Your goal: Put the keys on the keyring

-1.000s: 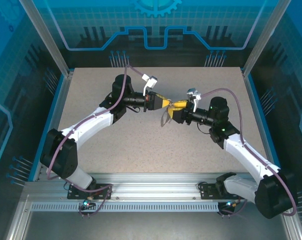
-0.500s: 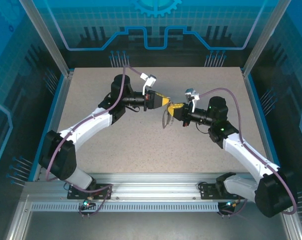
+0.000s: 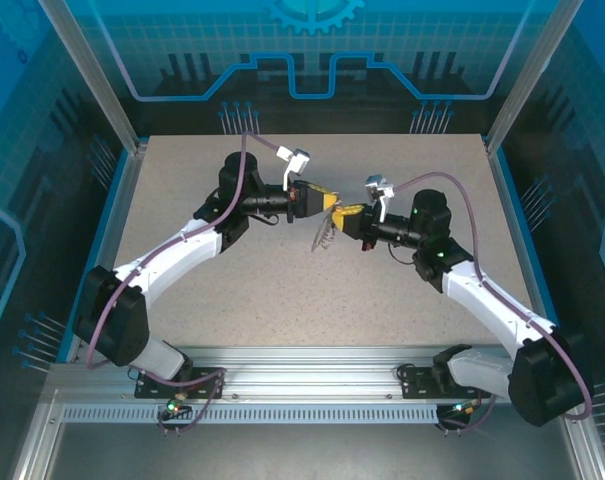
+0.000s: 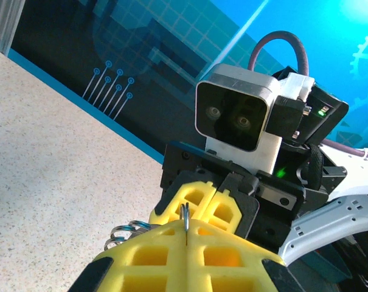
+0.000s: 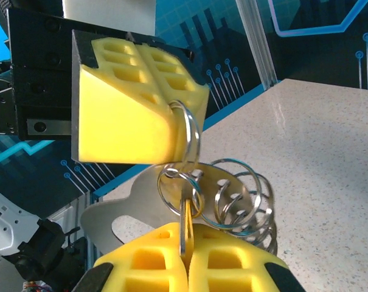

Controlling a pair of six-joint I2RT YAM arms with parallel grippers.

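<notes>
Both grippers meet tip to tip above the middle of the table. My left gripper (image 3: 329, 203) (image 4: 186, 230) is shut on a silvery ring (image 4: 185, 214) of the keyring (image 5: 190, 135). From that ring hang a chain of further rings (image 5: 241, 201) and the grey strap loop (image 5: 132, 210), which dangle below the grippers (image 3: 322, 236). My right gripper (image 3: 350, 211) (image 5: 186, 238) is shut on the key (image 5: 185, 220), seen edge-on with a yellow head. The key's top sits at a small ring (image 5: 179, 190) just under the left pads (image 5: 126, 115).
The speckled table (image 3: 282, 290) lies below, bounded by blue edging and glass walls (image 3: 312, 60). The right wrist camera housing (image 4: 235, 115) faces the left wrist view closely.
My right gripper has closed and barely moved. The hanging keyring has swung a little to the left.
</notes>
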